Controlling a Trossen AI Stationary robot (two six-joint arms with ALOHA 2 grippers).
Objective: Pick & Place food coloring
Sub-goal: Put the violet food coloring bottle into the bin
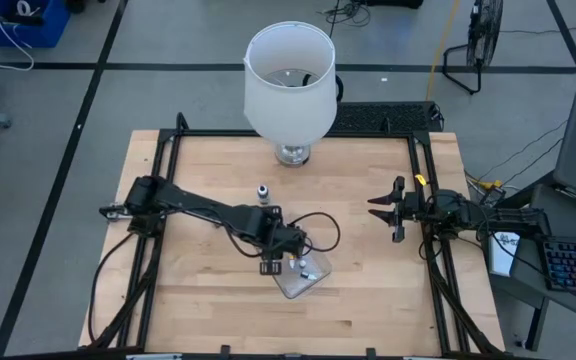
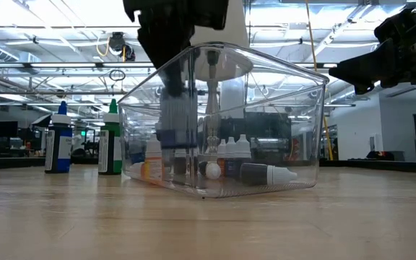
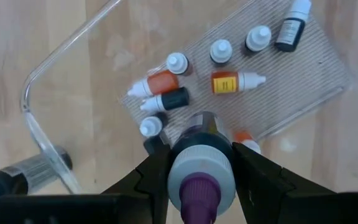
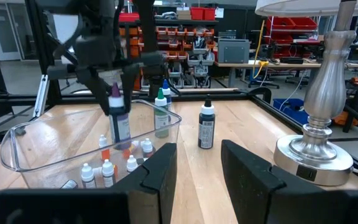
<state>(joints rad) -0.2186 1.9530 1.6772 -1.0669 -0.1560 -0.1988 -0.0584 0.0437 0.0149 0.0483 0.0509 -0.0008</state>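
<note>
My left gripper (image 3: 202, 163) is over the clear plastic tray (image 3: 55, 56), shut on a dark bottle with a purple cap (image 3: 199, 186). The right wrist view shows that bottle (image 4: 119, 121) upright, its lower half inside the tray (image 4: 17, 149). Several tiny dropper bottles (image 3: 229, 82) lie and stand on the tray floor, with orange, dark and whitish bodies. A green-capped bottle (image 4: 161, 115), a blue-capped one behind it and a black bottle (image 4: 206, 127) stand on the table. My right gripper (image 4: 197, 152) waits open near the table's right edge (image 1: 386, 210). My left gripper pinches the purple-capped bottle at its pale grey collar (image 3: 194, 158), just under the cap, one finger (image 3: 154, 171) on each side. The fingers come from above, pointing down. The bottle hangs upright with its lower end inside the tray; whether it touches the tray floor does not show.
A big white lampshade (image 1: 288, 80) on a silver base (image 4: 319, 152) stands at the table's far edge. A small dark bottle with a white cap (image 1: 263, 192) stands alone mid-table. The low view shows the blue-capped (image 2: 58, 141) and green-capped (image 2: 110, 141) bottles beside the tray.
</note>
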